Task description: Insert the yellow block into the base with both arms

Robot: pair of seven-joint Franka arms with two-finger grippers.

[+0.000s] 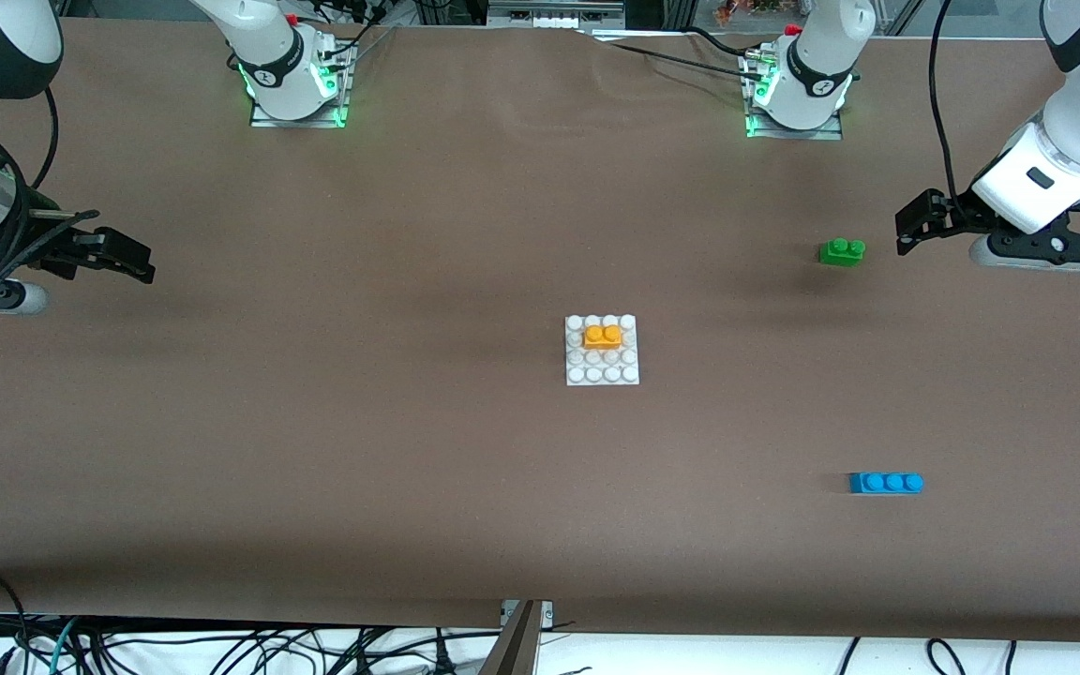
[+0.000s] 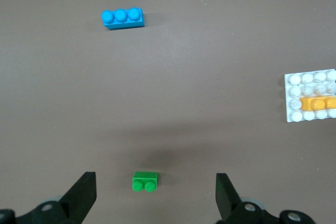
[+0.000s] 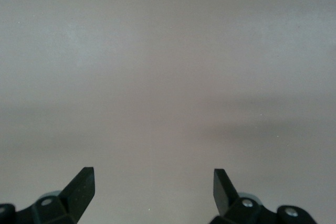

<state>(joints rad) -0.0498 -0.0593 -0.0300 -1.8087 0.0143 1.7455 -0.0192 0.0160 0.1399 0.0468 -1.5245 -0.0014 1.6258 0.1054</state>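
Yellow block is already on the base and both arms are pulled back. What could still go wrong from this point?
The yellow block sits on the base, but the views can't confirm it is pressed fully home, so it may be only perched. The left gripper, jaws open, hangs high above the green brick and could knock it on any low move. The right gripper waits open over bare table.

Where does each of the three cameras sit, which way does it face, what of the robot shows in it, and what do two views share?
Front view: high across the table, facing both arms' bases; shows the open left hand and open right hand.
Left wrist view: on the left arm, looking down past its fingers at the brown table.
Right wrist view: on the right arm; only fingers and bare table.
Shared by front and left wrist views: small orange-yellow plastic brick on the white studded square plate, green two-stud brick, blue three-stud brick.
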